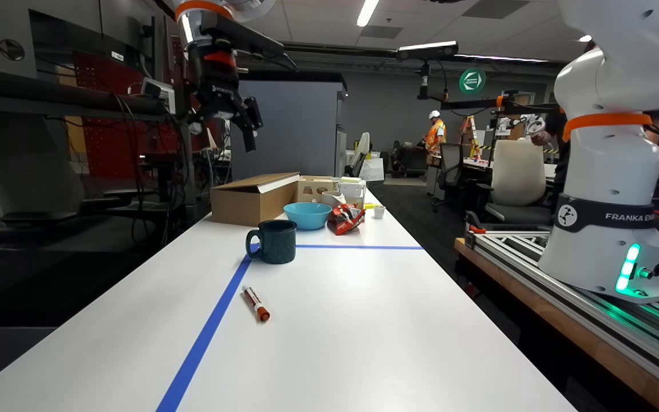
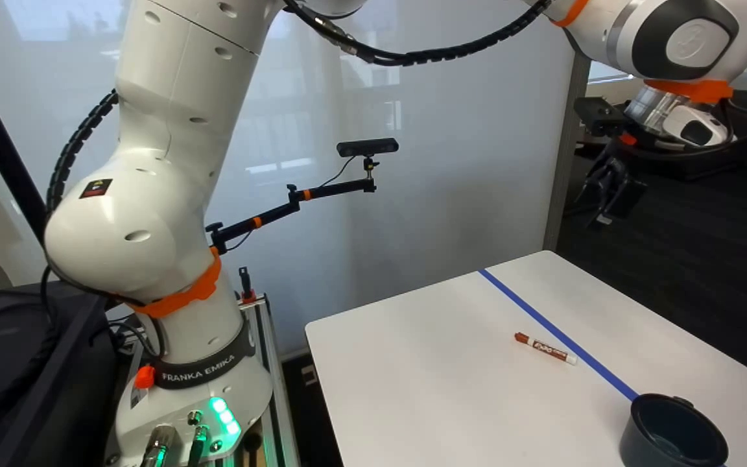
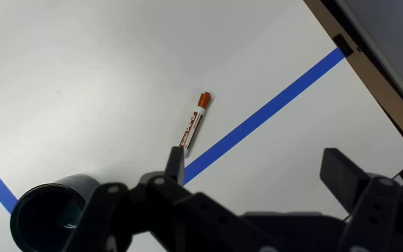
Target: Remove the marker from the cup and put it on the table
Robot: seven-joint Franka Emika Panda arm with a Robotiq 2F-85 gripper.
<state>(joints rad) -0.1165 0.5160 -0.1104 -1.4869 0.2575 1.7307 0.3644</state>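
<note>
The reddish-brown and white marker [image 1: 255, 303] lies flat on the white table [image 1: 375, 337], beside the blue tape stripe. It also shows in an exterior view [image 2: 545, 349] and in the wrist view [image 3: 192, 124], where a fingertip covers part of its white end. The dark teal cup [image 1: 277, 242] stands upright on the table, apart from the marker. In the wrist view the cup [image 3: 44, 218] is at the lower left, partly behind the gripper; no object shows inside it. My gripper [image 3: 252, 162] is open, with nothing between its fingers. In both exterior views it is high above the tabletop.
Behind the cup stand a light blue bowl [image 1: 308, 216], a brown cardboard box [image 1: 241, 205], a red packet [image 1: 345, 218] and small light boxes. The robot base [image 1: 610, 246] is on a bench beside the table. A camera arm [image 2: 334, 189] reaches out above the bench.
</note>
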